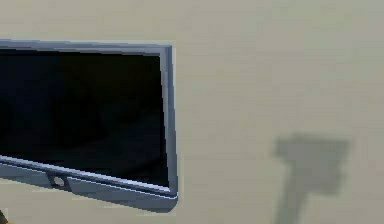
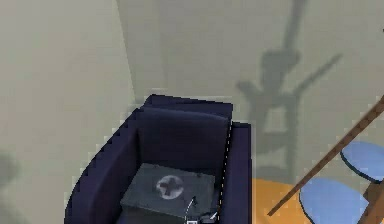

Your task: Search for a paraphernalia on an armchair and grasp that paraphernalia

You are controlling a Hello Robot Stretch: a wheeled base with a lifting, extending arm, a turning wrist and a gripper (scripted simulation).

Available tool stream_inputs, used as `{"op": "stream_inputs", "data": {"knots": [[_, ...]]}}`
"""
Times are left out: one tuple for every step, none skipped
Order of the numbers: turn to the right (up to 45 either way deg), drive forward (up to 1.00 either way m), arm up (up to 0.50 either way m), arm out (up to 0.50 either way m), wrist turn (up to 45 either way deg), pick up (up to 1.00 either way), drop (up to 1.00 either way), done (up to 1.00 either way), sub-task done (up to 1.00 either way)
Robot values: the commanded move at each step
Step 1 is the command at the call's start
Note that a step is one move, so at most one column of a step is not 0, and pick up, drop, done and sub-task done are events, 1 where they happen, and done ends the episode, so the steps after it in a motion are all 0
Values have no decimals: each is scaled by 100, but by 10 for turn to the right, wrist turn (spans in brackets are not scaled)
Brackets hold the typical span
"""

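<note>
Television: one, showing in forward view;
Armchair: one, bearing one grey slab, arm side view;
End effector: at armchair's seat; cannot tell hold.

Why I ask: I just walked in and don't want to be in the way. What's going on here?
The robot is searching for something to grasp. Beside it a dark blue armchair stands in a corner, with a flat grey thing lying on its seat. What looks like the gripper shows at the arm side view's bottom edge, near that thing; whether it holds anything cannot be told. Ahead of the robot is a dark-screened television against a beige wall.
</note>
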Motion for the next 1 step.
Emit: {"op": "stream_inputs", "data": {"knots": [[0, 0, -30, 0, 0, 0, 0, 0, 0]]}}
